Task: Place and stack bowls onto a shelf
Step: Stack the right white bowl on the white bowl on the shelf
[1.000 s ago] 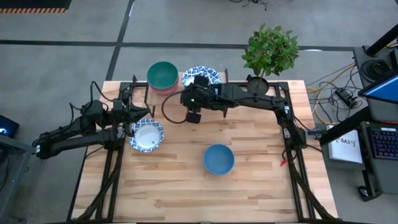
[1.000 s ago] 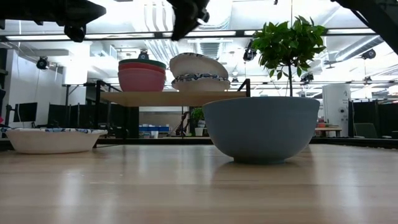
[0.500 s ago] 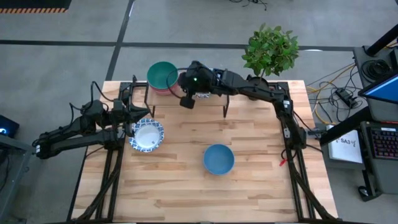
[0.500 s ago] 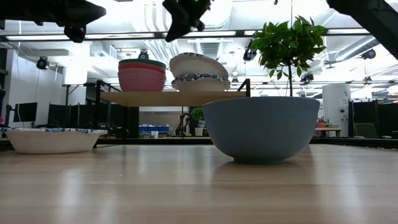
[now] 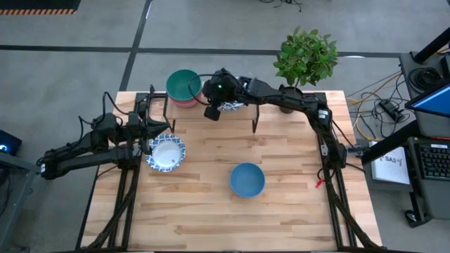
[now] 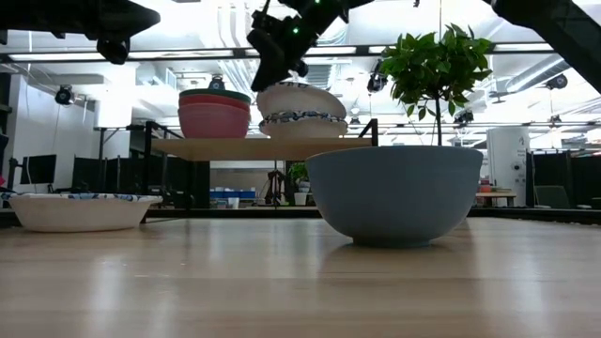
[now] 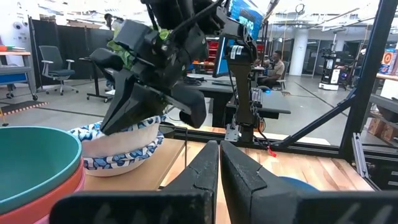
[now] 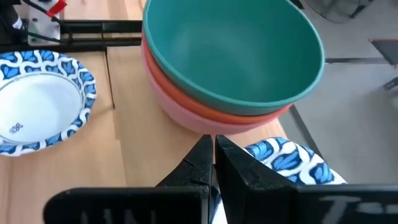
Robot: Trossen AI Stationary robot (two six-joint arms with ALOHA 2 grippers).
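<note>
My right pincer (image 5: 211,112), clenched shut, holds the rim of the tilted patterned bowl (image 6: 300,99) on the shelf (image 6: 258,146) (left one clenched too); I should nudge it level gently.

I work in a robotics lab set in a big open industrial hall. Beyond my left pincer (image 7: 217,163) stand office chairs (image 7: 51,62), desks, black partition screens and a seated person (image 7: 274,67) at a workstation. Overhead run ducts and strip lights (image 6: 230,52). Off to my right side, past the wooden table (image 5: 281,204), cables (image 5: 376,105) trail over grey concrete floor beside a monitor (image 5: 432,95) and keyboard (image 5: 430,165).
</note>
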